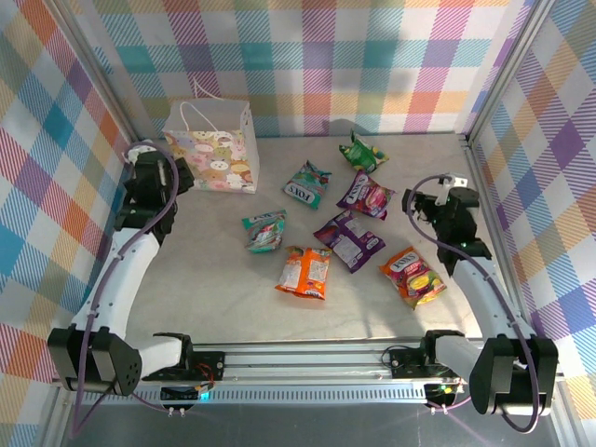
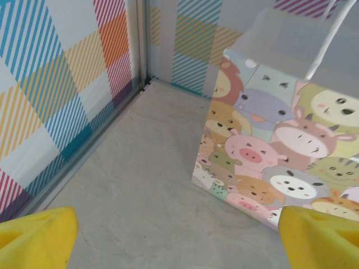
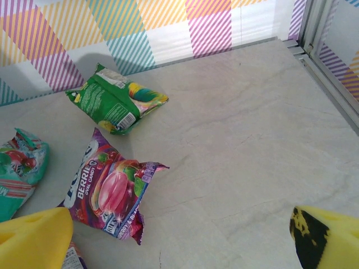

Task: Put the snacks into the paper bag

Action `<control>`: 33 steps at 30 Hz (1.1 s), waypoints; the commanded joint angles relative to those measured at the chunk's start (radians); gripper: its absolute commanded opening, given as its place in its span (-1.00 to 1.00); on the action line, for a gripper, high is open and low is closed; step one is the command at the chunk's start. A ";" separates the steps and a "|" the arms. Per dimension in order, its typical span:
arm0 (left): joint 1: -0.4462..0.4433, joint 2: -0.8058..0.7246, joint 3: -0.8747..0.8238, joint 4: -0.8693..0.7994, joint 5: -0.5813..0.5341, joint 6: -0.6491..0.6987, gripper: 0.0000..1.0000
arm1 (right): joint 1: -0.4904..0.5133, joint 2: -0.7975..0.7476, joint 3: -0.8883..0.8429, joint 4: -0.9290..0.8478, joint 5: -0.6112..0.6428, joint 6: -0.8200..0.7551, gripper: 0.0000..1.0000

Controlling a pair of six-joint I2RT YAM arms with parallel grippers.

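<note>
Your left gripper (image 2: 176,238) hangs released beside the white animal-print paper bag (image 1: 212,149), upright at far left; your right gripper (image 3: 179,238) gapes empty near seven colourful foil snack packets (image 1: 350,240) scattered on the grey table (image 1: 214,289).

We found the paper bag (image 1: 212,149) standing upright on the table (image 1: 214,303) at its rear left, close to the back wall (image 1: 372,65). The snacks (image 1: 348,239) lay spread on the table to the bag's right and in front of it. The rearmost packet (image 1: 361,152) lay near the back wall. Before it lay two, the left packet (image 1: 306,183) just right of the bag and the right packet (image 1: 366,195) beside it. Further forward lay the middle-left packet (image 1: 264,230) and the middle packet (image 1: 350,244). Nearest the arms lay the front packet (image 1: 304,271) and, apart to its right, the front-right packet (image 1: 412,276)
</note>
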 commanded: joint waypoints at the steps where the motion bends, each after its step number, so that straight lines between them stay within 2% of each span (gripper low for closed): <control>1: 0.006 -0.023 0.032 -0.050 0.022 -0.076 0.80 | 0.006 0.005 0.092 -0.134 -0.026 0.011 0.98; 8: -0.015 0.069 0.187 -0.171 0.017 -0.163 0.67 | 0.009 0.055 0.201 -0.304 -0.037 0.058 0.98; 19: -0.164 0.222 0.401 -0.216 -0.048 -0.208 0.67 | 0.030 0.071 0.223 -0.291 -0.079 0.092 0.98; 23: -0.185 0.281 0.453 -0.200 -0.045 -0.247 0.67 | 0.045 0.106 0.227 -0.265 -0.146 0.127 0.98; 33: -0.229 0.449 0.607 -0.199 -0.048 -0.295 0.67 | 0.153 0.164 0.247 -0.227 -0.103 0.091 0.98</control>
